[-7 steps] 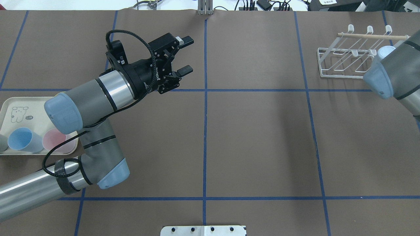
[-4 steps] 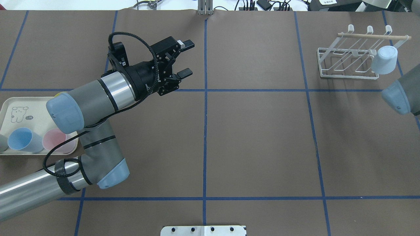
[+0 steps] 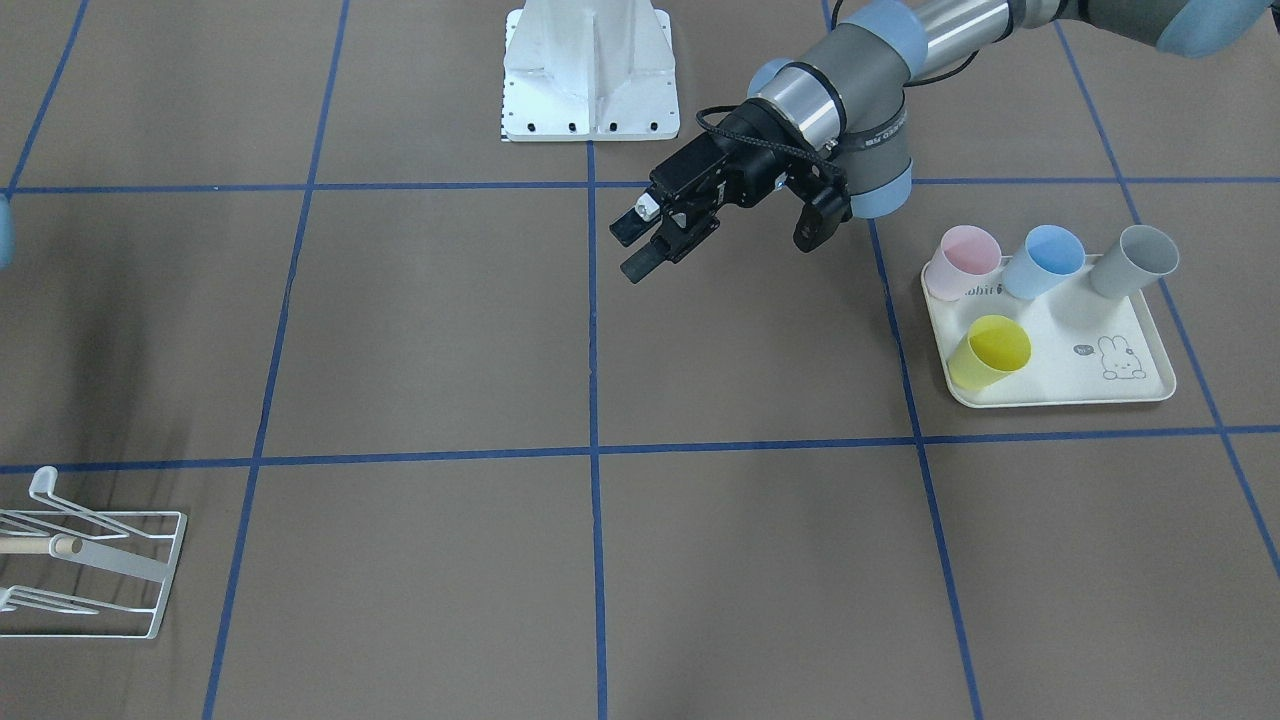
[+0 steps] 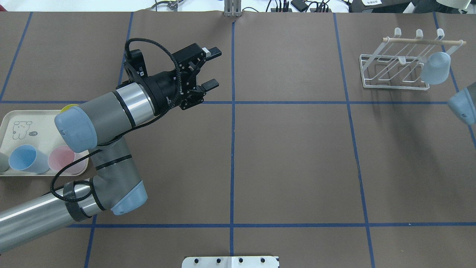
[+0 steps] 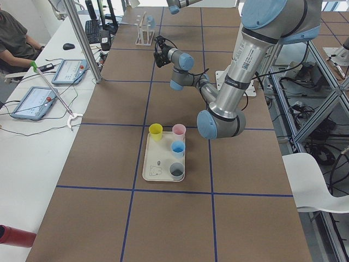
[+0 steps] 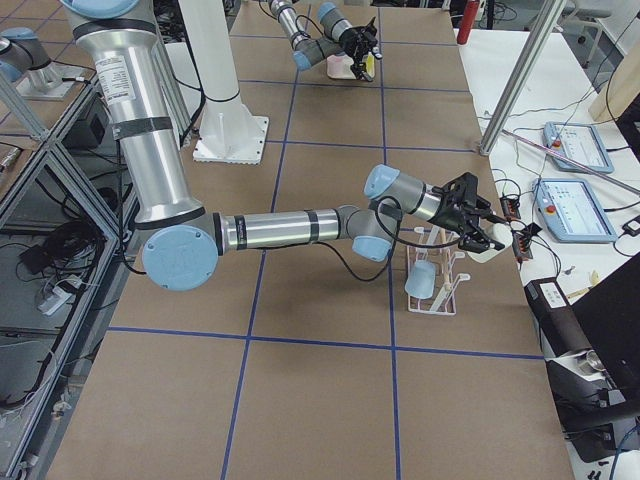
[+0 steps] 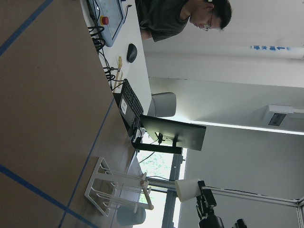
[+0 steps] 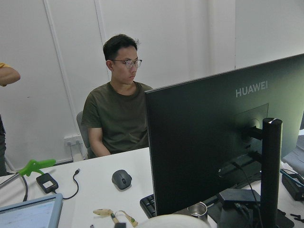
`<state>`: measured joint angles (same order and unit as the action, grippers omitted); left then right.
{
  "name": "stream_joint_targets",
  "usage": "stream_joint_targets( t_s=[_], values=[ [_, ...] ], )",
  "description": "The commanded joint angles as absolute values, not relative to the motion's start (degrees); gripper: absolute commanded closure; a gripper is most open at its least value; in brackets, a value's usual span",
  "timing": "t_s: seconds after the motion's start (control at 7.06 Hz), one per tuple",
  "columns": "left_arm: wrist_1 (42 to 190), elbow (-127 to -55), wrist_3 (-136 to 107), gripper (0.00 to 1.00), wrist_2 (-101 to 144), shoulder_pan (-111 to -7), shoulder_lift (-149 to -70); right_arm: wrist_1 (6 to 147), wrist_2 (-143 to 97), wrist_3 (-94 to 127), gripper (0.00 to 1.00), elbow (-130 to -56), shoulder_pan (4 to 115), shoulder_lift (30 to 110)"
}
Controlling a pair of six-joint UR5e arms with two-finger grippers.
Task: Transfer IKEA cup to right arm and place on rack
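Note:
The light blue IKEA cup (image 4: 435,69) hangs mouth-down on the white wire rack (image 4: 394,86) at the far right, and no gripper touches it. It also shows in the right side view, cup (image 6: 421,280) on rack (image 6: 452,292). The right arm (image 6: 280,228) is off to the right of the rack with its gripper (image 6: 478,222) held high and clear of it. That gripper is part open, most likely closed on something. A whitish cup-shaped thing (image 7: 187,189) sits right by it. My left gripper (image 4: 212,67) hovers open and empty left of the centre line.
A cream rabbit-print tray (image 4: 22,119) at the near left holds a pink cup (image 3: 965,255), a blue cup (image 3: 1050,255), a grey one (image 3: 1140,258) and a yellow one (image 3: 990,350). Beyond the rack's end, a person (image 8: 118,114) sits at a desk with a monitor.
The right arm has drawn back to the right, off the rack, uncovering the blue cup left hanging there. The left arm drifted slightly, its gripper still open.

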<state>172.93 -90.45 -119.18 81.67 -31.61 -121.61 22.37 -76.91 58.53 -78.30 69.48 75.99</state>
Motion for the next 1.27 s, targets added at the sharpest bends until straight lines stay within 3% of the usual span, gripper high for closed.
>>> stream_joint_targets(
  t_s=[0.0,1.13],
  values=[
    [173.06,-89.83,-119.18,0.0,81.74,-31.47,-121.55,18.2,-76.55,57.75,1.0,-75.06,69.52,75.5],
    [173.67,-88.33,-119.36,0.0,81.74,-31.11,-120.94,18.19,-68.73,57.57,1.0,-70.4,63.81,74.79]
  ],
)
